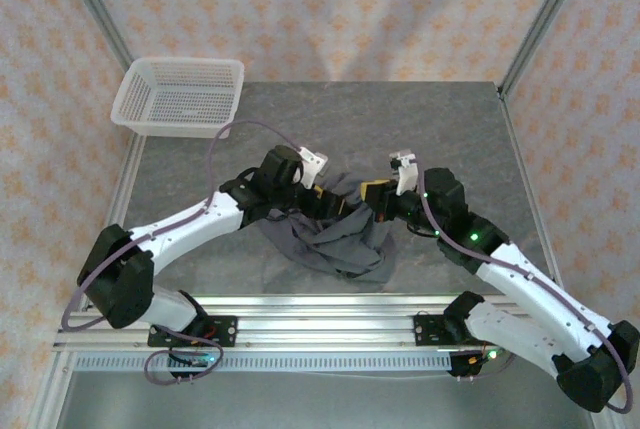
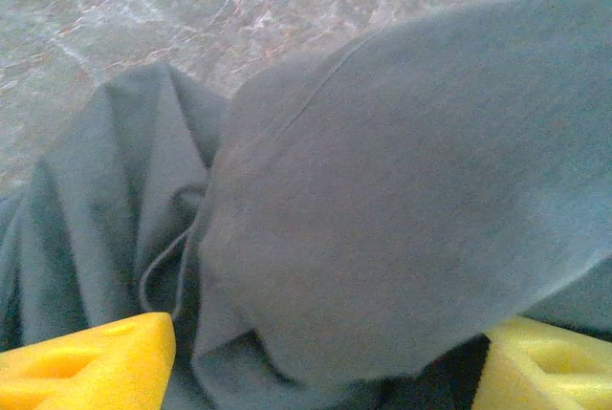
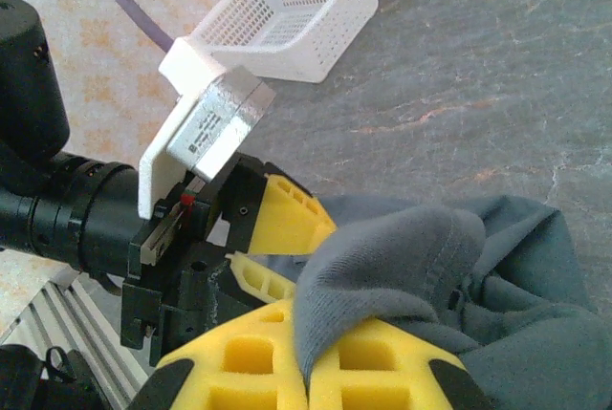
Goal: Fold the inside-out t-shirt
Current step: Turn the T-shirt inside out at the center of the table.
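your dark slate-grey t-shirt of thin soft fabric (image 1: 335,244) lies bunched in a crumpled heap on the grey stone-patterned bench (image 1: 430,119). it sits near the front edge, between the two arms, well apart from the white plastic mesh basket (image 1: 180,97) at the far left corner. from above you cannot make out sleeves, collar or hem; the folds hide them, and both hands cover the heap's far edge.

your left hand (image 1: 322,199) sits at the heap's upper left with its yellow fingers (image 2: 96,364) spread apart. in its wrist view they are cut off at the bottom corners, and a broad, blurred swell of cloth rises between them. you cannot tell whether either finger touches it.

your right hand (image 3: 308,386) is clamped on the t-shirt: a fold comes up out of the seam between its two yellow pads, which are pressed together. how deep the pinched cloth runs is hidden. in that same view the left hand's black body and a white bracket (image 3: 191,123) stand just beside the fold, with the basket behind, its far rim cut off by the top edge.
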Controlling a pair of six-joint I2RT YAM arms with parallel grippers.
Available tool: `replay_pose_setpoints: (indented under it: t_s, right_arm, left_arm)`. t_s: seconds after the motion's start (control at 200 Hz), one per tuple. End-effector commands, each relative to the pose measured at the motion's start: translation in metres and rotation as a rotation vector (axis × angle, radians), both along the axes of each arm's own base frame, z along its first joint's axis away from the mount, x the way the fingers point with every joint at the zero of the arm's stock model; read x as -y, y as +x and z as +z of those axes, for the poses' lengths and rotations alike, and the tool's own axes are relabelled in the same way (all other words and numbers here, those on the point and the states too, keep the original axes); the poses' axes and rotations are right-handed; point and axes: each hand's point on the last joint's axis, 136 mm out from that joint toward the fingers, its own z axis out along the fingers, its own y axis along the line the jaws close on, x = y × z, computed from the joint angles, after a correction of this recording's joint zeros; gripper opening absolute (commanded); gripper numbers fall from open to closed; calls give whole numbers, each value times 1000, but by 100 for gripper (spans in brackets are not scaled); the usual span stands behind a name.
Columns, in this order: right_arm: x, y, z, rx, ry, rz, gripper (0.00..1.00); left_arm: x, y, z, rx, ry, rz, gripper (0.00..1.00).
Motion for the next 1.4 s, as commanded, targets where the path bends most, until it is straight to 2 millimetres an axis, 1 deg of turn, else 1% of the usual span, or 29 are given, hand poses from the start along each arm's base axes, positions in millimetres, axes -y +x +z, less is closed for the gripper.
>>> replay_pose_setpoints:
  t_s: [0.0,0.075,0.11,0.13,0.15,0.195,0.205,0.21,0.255,0.29,0.335,0.415,0.465,0.52,0.601,0.651,0.696,0.786,0.866,0.901,0.946,1.001,1.061,1.071,1.171,1.236,1.286,1.321,1.396]
  right_arm:
    - [-4,1,16,24,32,17,0]
    - [-3,2,14,17,27,7,0]
    - [-2,3,13,14,27,-1,0]
    - [-1,4,12,14,24,-8,0]
    - [0,4,11,12,20,-15,0]
    - [4,6,9,12,9,-40,0]
    - [5,7,8,12,7,-47,0]
    - [5,7,8,12,4,-49,0]
    - [12,10,5,14,-13,-88,0]
    - [20,14,1,17,-34,-138,0]
    - [36,22,-9,15,-71,-233,0]
    - [61,31,-40,-2,-180,-364,6]
    - [66,33,-65,-30,-257,-378,11]
    - [66,33,-90,-83,-310,-377,12]
    - [55,31,-108,-144,-305,-326,16]
    - [47,30,-109,-153,-273,-302,20]
    - [43,31,-102,-148,-237,-295,25]
    - [33,27,-73,-114,-132,-263,36]
    - [13,15,-49,-49,-31,-156,43]
    - [4,9,-46,-31,-6,-114,48]
    - [-7,3,-50,-30,1,-65,54]
    - [-18,0,-71,-66,-18,-42,55]
    - [-22,3,-103,-132,-49,-66,55]
    - [-22,5,-112,-147,-58,-77,54]
    - [-17,9,-165,-228,-113,-137,51]
    - [-12,9,-191,-280,-163,-169,47]
    - [-6,9,-201,-305,-199,-198,44]
    - [4,11,-207,-316,-235,-245,41]
    - [25,15,-205,-304,-284,-354,38]
  left_arm:
    - [22,11,21,55,-91,-33,76]
    - [23,20,17,61,-84,-6,75]
    - [23,24,16,65,-74,7,70]
    - [22,26,14,67,-65,18,62]
    - [21,28,14,69,-54,32,47]
    - [16,33,13,70,-28,67,8]
    - [15,34,14,69,-23,74,1]
    - [14,35,14,68,-21,77,0]
    - [12,34,21,56,-31,93,0]
    - [12,32,34,49,-77,98,0]
    - [10,29,57,42,-141,110,0]
    - [-2,24,102,58,-178,156,0]
    - [-14,20,128,67,-163,194,0]
    - [-23,15,153,83,-157,218,0]
    - [-28,7,185,109,-179,214,0]
    - [-31,4,200,120,-185,212,0]
    - [-33,3,213,134,-189,217,0]
    - [-43,5,233,179,-181,258,0]
    - [-54,7,250,218,-174,304,0]
    - [-56,6,258,231,-179,310,0]
    - [-55,4,270,249,-204,301,0]
    - [-54,3,286,275,-242,298,0]
    - [-59,7,305,314,-272,332,0]
    - [-60,7,309,322,-274,340,0]
    - [-72,13,347,388,-300,407,0]
    - [-77,13,375,427,-321,426,0]
    - [-81,12,394,456,-330,440,0]
    - [-85,11,406,473,-335,451,0]
    - [-90,7,425,504,-354,457,0]
